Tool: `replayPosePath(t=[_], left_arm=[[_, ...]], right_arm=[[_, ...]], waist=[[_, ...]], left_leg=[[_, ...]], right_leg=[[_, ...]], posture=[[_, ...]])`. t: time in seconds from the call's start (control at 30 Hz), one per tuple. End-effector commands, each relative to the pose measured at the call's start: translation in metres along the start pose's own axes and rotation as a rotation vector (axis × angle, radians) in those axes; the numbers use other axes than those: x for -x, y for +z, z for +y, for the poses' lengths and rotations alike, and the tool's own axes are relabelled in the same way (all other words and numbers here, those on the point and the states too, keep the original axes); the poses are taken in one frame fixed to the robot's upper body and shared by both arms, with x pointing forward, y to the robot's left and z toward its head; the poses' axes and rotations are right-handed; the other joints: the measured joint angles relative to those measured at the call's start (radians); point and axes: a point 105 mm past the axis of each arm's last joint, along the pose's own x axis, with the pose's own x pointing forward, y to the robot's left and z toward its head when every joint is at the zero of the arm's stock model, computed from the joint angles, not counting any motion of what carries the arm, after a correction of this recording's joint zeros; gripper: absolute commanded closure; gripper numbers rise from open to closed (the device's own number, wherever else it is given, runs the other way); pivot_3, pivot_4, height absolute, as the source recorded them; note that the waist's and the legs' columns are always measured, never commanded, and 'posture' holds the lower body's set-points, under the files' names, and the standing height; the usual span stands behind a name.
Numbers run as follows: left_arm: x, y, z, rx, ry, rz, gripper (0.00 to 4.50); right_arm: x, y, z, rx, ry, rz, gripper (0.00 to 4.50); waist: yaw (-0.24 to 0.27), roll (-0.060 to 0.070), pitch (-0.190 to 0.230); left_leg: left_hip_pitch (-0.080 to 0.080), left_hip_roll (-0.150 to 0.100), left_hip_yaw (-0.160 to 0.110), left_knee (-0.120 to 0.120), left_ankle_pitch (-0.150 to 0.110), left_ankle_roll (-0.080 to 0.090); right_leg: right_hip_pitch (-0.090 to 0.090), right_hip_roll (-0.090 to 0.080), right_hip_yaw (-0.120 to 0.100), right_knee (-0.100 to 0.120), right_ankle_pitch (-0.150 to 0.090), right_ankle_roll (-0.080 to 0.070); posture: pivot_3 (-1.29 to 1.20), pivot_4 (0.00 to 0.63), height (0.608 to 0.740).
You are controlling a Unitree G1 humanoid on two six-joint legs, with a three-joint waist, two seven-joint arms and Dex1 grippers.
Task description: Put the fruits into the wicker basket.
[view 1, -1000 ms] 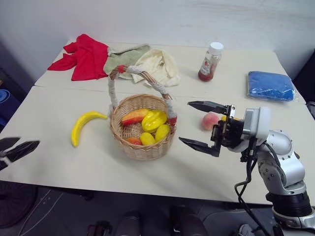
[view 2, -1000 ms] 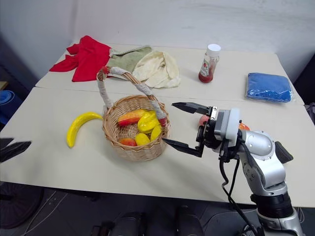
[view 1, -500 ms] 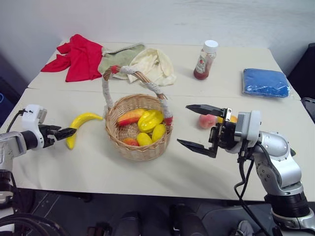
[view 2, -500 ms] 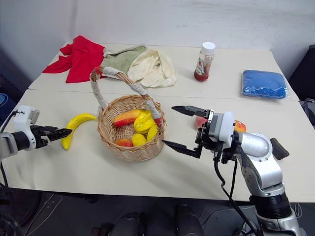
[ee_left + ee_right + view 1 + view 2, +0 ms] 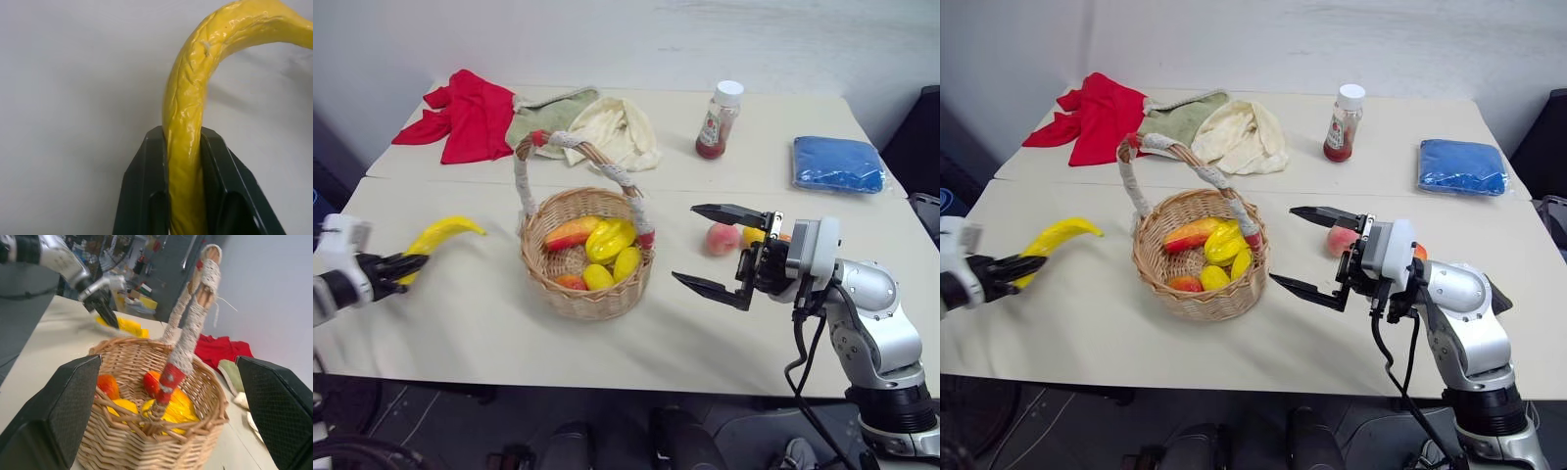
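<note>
With our left pincer (image 5: 399, 265) clamped on the curved yellow banana (image 5: 438, 237) left of the round woven wicker basket (image 5: 587, 294), right pincer (image 5: 715, 255) agape, we should lift clear of the rim before releasing.

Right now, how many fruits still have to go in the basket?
Several fruits already lie in the wicker basket. The left gripper is shut on the banana, lifted beside the basket. The peach sits on the table behind the open right gripper, with another yellow-orange piece partly hidden. So about three remain.
</note>
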Motion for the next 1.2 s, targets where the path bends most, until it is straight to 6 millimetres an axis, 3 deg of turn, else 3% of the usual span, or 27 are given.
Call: replayPosePath(t=[0.03,0.17,0.3,0.4,0.53,0.57,0.73,0.87,1.07,1.2], left_arm=[[0.023,0.041,-0.043,-0.218,-0.232,-0.123,4.05],[0.021,0.066,-0.101,-0.286,-0.458,-0.139,4.05],[-0.007,0.088,-0.13,-0.275,-0.477,-0.204,4.05],[-0.032,0.087,-0.157,-0.275,-0.536,-0.17,4.05],[-0.061,0.096,-0.177,-0.223,-0.542,-0.171,4.05],[-0.065,0.098,-0.18,-0.211,-0.54,-0.163,4.05],[-0.07,0.1,-0.184,-0.257,-0.545,-0.155,2.5],[-0.043,0.097,-0.184,-0.489,-0.629,-0.23,1.31],[-0.001,0.092,-0.165,-0.554,-0.709,-0.299,1.31],[0.014,0.099,-0.141,-0.363,-0.685,-0.335,1.31]], right_arm=[[0.011,0.0,-0.007,0.034,-0.04,0.028,0.0],[0.031,-0.013,-0.018,-0.009,-0.118,0.112,0.0],[0.054,-0.026,-0.026,-0.071,-0.198,0.219,0.0],[0.073,-0.039,-0.021,-0.094,-0.216,0.323,0.0],[0.083,-0.043,-0.017,-0.092,-0.24,0.358,0.0],[0.083,-0.043,-0.016,-0.095,-0.246,0.364,0.0],[0.091,-0.046,-0.015,-0.112,-0.331,0.425,0.0],[0.11,-0.044,-0.008,-0.175,-0.411,0.455,0.0],[0.16,-0.057,0.004,-0.228,-0.531,0.602,0.0],[0.151,-0.065,-0.003,-0.218,-0.52,0.617,0.0]], waist=[[0.003,0.0,0.0],[0.021,0.0,0.0],[0.027,0.002,0.001],[0.03,0.003,0.001],[0.023,0.002,0.002],[0.021,0.002,0.002],[0.013,0.002,0.002],[0.011,0.002,0.002],[0.021,0.002,0.002],[0.023,0.002,0.002]], left_leg=[[0.0,0.0,0.0,0.0,0.0,0.0],[0.0,0.0,-0.003,0.0,0.0,0.0],[0.001,-0.001,-0.003,0.0,0.0,0.001],[0.001,-0.001,-0.002,-0.001,0.001,0.001],[0.001,-0.001,0.002,0.001,0.001,0.001],[0.0,0.0,0.003,0.002,0.001,0.001],[0.001,0.0,0.004,0.004,0.001,0.001],[0.001,0.001,0.005,0.004,0.003,-0.003],[0.001,0.001,0.007,0.004,0.0,0.002],[0.003,0.001,0.007,0.005,0.0,0.003]], right_leg=[[0.0,0.0,0.0,-0.003,0.0,0.0],[0.003,-0.002,-0.003,-0.007,0.0,-0.001],[0.004,-0.003,-0.002,-0.007,0.0,-0.001],[0.003,-0.001,-0.003,-0.007,0.0,-0.001],[0.003,0.003,0.0,-0.005,0.001,0.001],[0.002,0.004,0.001,-0.005,0.002,0.002],[0.002,0.006,0.003,-0.004,0.002,0.002],[0.002,0.006,0.004,-0.005,0.002,0.002],[0.003,0.006,0.005,-0.008,0.002,0.002],[0.004,0.006,0.005,-0.007,0.002,0.003]], posture=[[0.0,0.15,0.74],[0.0,0.15,0.74],[0.0,0.15,0.74],[0.0,0.15,0.74],[0.0,0.15,0.74],[0.0,0.15,0.74],[0.0,0.15,0.74],[0.0,0.15,0.74],[0.0,0.15,0.74],[0.0,0.15,0.74]])
